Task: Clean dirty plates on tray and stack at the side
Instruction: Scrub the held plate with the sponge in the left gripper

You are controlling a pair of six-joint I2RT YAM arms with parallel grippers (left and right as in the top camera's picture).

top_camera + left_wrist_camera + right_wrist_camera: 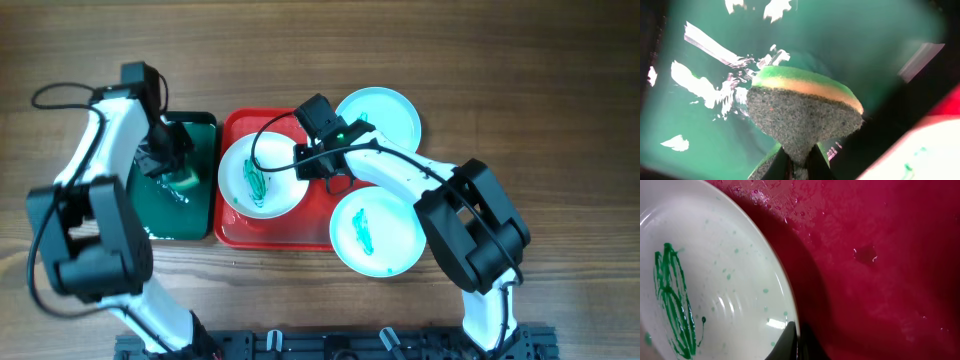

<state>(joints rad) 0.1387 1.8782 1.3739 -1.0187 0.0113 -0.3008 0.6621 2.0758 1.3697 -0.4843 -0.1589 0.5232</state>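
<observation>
A white plate (262,175) with a teal-green smear lies at the left of the red tray (290,232). My right gripper (306,160) is shut on its right rim; in the right wrist view the fingers (797,342) pinch the plate's edge (715,285) over the tray (880,255). One pale cyan plate (378,230) with a smear overlaps the tray's right front. Another cyan plate (380,114) lies behind it. My left gripper (172,160) is shut on a sponge (802,112) above the dark green tray (170,215). The sponge (183,179) also shows from overhead.
The dark green tray (705,60) is wet, with bright glints. Wooden table (560,120) surrounds both trays. A black rail (330,345) runs along the front edge. A cable (60,95) loops off the left arm.
</observation>
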